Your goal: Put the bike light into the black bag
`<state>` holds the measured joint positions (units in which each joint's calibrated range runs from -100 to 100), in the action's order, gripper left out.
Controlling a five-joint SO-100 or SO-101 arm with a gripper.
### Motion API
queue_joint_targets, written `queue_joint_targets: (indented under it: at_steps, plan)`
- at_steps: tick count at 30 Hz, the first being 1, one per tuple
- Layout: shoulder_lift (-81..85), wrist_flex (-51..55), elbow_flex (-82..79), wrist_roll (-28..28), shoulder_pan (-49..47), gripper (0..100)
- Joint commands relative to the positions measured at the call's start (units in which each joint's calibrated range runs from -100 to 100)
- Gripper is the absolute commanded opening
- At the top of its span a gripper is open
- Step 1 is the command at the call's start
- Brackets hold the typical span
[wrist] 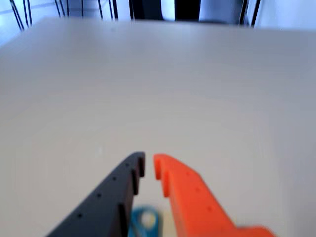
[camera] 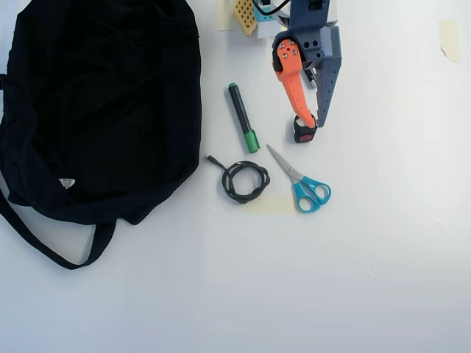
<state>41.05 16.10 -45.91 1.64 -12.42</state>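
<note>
- Leftmost in the overhead view, the black bag [camera: 103,103] lies slumped on the white table [camera: 353,279], filling the upper left of the frame, with its strap looping toward the lower left and a small white label near its lower edge.
- Right of the bag, a green-capped marker [camera: 242,118] lies at a slant in the upper centre.
- Just below the marker, a coiled black cable [camera: 245,182] rests beside a strip of pale tape.
- Further right, blue-handled scissors [camera: 301,180] lie with blades pointing toward the upper left.
- Above the scissors, the bike light [camera: 305,132] sits on the table, well apart from the bag, its red face showing.
- Directly over it, the gripper [camera: 313,120] points down the frame, its tips high above the light.
- Its jaws stand slightly spread in the wrist view [wrist: 149,167]; they do not touch the light.
</note>
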Motion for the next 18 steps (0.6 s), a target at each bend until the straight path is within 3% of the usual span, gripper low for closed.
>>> queue_joint_targets:
  at_steps: [1, 12, 18]
  plan:
    - [-8.8, -1.6, 13.9, -0.4, 1.6, 2]
    - [-25.5, -1.6, 32.1, -0.4, 3.9, 2]
    - [-27.3, -1.6, 32.4, -0.4, 5.7, 2]
